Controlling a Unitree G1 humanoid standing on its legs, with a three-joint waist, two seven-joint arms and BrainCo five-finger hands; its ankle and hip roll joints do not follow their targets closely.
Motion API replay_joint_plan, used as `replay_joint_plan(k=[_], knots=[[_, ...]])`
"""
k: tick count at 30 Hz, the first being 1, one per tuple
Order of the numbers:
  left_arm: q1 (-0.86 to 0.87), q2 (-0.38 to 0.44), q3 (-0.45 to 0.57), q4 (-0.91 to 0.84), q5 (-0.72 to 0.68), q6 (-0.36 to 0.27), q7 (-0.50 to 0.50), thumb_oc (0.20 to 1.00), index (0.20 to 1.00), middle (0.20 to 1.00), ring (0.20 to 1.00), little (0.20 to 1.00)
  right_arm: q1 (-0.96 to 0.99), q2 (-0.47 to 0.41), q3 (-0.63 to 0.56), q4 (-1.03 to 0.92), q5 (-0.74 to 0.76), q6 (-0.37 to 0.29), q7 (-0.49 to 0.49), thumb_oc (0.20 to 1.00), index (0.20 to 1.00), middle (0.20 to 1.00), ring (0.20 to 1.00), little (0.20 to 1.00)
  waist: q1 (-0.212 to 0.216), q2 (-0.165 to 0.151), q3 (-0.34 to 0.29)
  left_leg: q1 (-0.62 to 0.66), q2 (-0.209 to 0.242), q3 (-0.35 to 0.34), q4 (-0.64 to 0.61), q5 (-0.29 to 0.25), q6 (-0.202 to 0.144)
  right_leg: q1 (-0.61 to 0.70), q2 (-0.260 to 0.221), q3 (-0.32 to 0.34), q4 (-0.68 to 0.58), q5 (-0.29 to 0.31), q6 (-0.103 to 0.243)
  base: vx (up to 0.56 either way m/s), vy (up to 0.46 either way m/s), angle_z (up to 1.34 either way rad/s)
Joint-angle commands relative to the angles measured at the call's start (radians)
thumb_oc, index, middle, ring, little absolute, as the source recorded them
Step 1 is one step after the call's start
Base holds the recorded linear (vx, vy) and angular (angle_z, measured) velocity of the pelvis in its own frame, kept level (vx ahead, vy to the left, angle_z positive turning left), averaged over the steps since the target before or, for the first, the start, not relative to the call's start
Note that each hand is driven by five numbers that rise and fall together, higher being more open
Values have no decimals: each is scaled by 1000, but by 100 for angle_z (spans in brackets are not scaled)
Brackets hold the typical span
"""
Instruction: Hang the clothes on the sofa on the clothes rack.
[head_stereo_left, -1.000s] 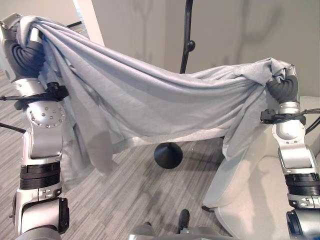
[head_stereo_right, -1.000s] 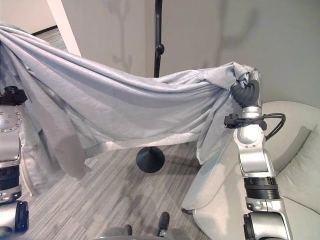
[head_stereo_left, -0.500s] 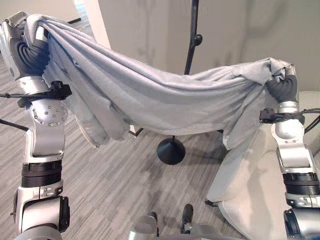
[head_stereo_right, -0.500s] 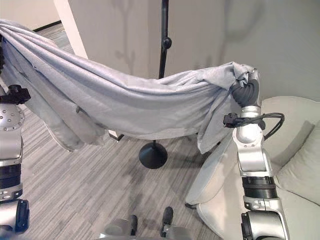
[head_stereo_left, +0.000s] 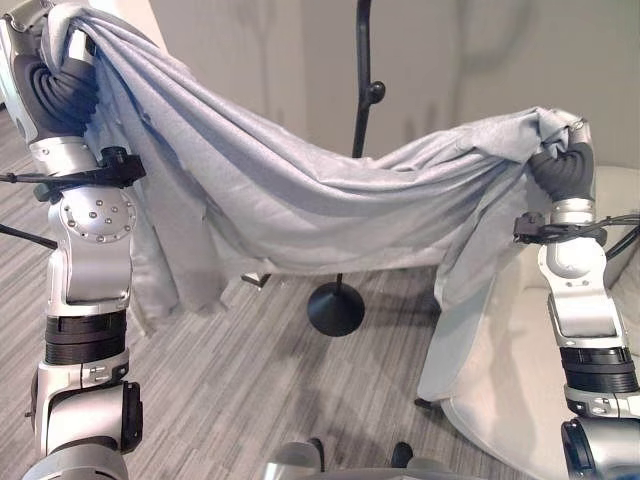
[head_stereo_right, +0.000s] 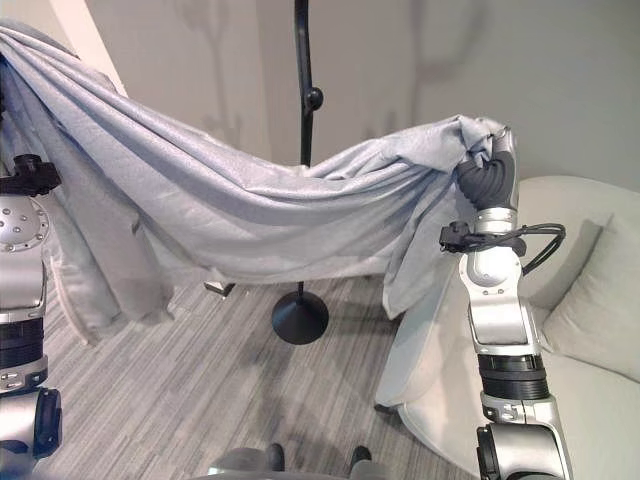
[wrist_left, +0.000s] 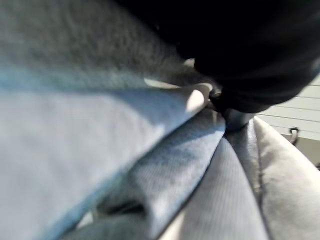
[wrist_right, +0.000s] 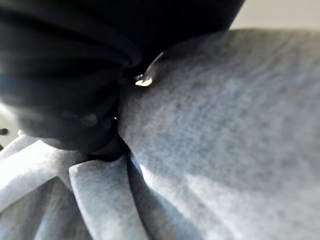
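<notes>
Grey garment (head_stereo_left: 300, 210) hangs stretched in the air between the raised left hand (head_stereo_left: 55, 85) and right hand (head_stereo_left: 560, 165), sagging in the middle; cloth covers both hands, so their fingers cannot be made out. Black clothes rack (head_stereo_left: 360, 100) stands just behind the sag, its round base (head_stereo_left: 335, 308) on the striped floor (head_stereo_left: 230, 400). Pale sofa (head_stereo_right: 590, 330) with cushion (head_stereo_right: 600, 300) lies by the right arm.

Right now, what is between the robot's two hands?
The grey garment stretches from left hand to right hand, sagging before the black rack pole, in the left eye view.
</notes>
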Motion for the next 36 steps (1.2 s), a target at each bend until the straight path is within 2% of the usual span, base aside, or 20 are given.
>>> replay_joint_plan(k=[1,3,5,10,13,17,19,27,28,31,36], knots=[[-53,32,0,-46,24,-28,24,200,200,200,200,200,-32,-30,-63,-73,-13,-44,-20,200,200,200,200,200,10,11,-49,-3,-1,-128,-97,69,-86,29,-41,-36,-135,-39,-32,63,-132,-5],[-64,30,-1,-28,20,-27,32,200,200,200,200,200,-39,-29,-71,-61,-19,-43,-31,200,200,200,200,200,12,-4,-57,-11,2,-127,-97,67,-80,46,-46,-36,-186,-26,-16,61,-132,1],[-65,11,7,-35,18,-34,33,200,200,200,200,200,-47,-35,-62,-58,-8,-46,-26,200,200,200,200,200,5,-4,-66,-4,15,-117,-97,67,-79,61,-49,-44,-216,-11,0,60,-97,21],[-127,23,-5,-5,-1,-41,69,200,200,200,200,200,-93,-60,-46,-35,2,-51,-45,200,200,200,200,200,9,-16,-92,-13,30,-101,-97,79,-76,82,-42,-63,-217,-13,10,35,-110,11],[-185,68,-28,47,-13,-40,93,200,200,200,200,200,-132,-96,-40,1,11,-48,-72,200,200,200,200,200,8,-16,-104,-18,33,-98,-97,78,-78,87,-36,-72,-217,-15,14,31,-50,-2],[-303,165,-111,166,-37,-41,128,200,200,200,200,200,-221,-159,-1,66,51,-46,-102,200,200,200,200,200,4,-14,-113,-17,36,-93,-97,76,-83,91,-32,-76,-217,-16,18,23,-15,5],[-397,234,-184,249,-62,-45,149,200,200,200,200,200,-286,-194,29,118,101,-50,-120,200,200,200,200,200,3,-16,-117,-15,38,-89,-97,72,-86,91,-30,-76,-217,-16,20,38,-9,4],[-596,338,-342,407,-122,-60,183,200,200,200,200,200,-438,-259,124,234,162,-58,-141,200,200,200,200,200,9,-20,-121,-11,38,-81,-97,63,-91,89,-24,-71,-217,-18,24,20,6,-1],[-662,365,-410,468,-144,-61,184,200,200,200,200,200,-494,-282,165,293,183,-52,-152,200,200,200,200,200,9,-17,-124,-10,38,-79,-97,61,-92,87,-24,-71,-217,-19,25,39,16,0],[-774,384,-530,571,-178,-68,184,200,200,200,200,200,-588,-302,239,389,220,-48,-158,200,200,200,200,200,12,-18,-117,-9,39,-75,-97,59,-94,87,-24,-70,-217,-20,26,20,9,-2],[-992,368,-756,750,-241,-79,164,200,200,200,200,200,-805,-319,414,618,297,-40,-151,200,200,200,200,200,16,-24,-95,-13,38,-74,-97,50,-95,80,-21,-64,-217,-26,25,42,28,-1]])
